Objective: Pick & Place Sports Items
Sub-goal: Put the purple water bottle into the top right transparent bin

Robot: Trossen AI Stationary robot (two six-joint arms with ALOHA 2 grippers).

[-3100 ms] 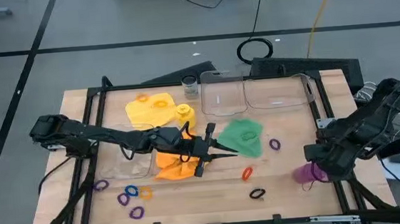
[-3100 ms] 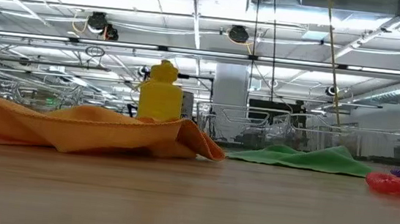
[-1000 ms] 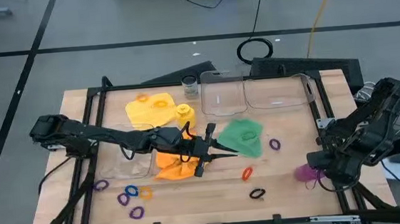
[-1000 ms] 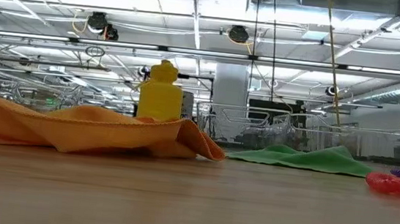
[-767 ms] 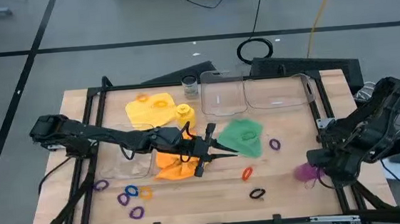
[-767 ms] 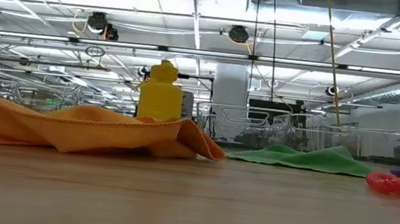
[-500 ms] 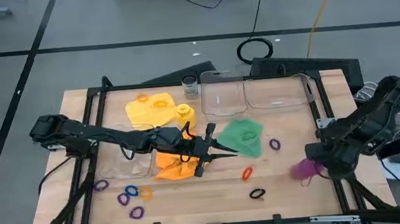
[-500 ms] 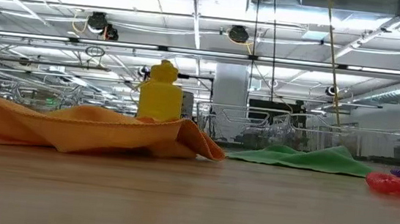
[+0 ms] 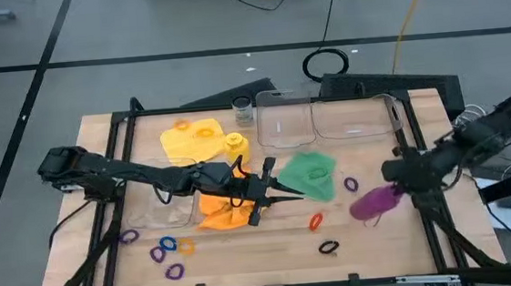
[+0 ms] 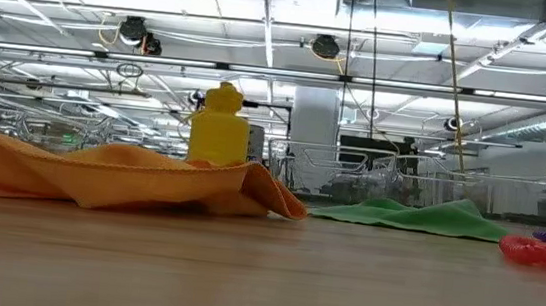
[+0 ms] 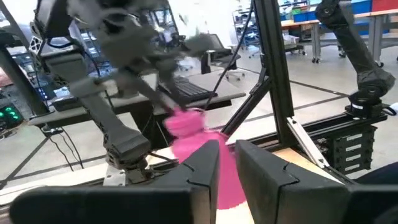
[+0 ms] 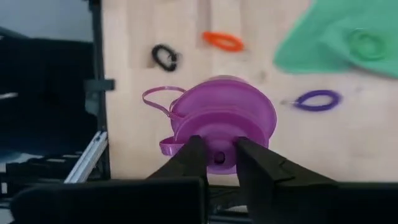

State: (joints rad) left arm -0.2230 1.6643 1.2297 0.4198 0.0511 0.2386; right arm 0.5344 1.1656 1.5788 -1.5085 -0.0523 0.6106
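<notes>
Whereas half a second ago it hung low by the table's right edge, the right gripper has swung inward, clenched on the purple bottle, now above the wood near the green cloth. The bottle lies tilted, its long axis slanting away from the fingers toward the table's front-left. Its loop strap shows clearly. The left gripper rests closed and empty over the orange cloth.
</notes>
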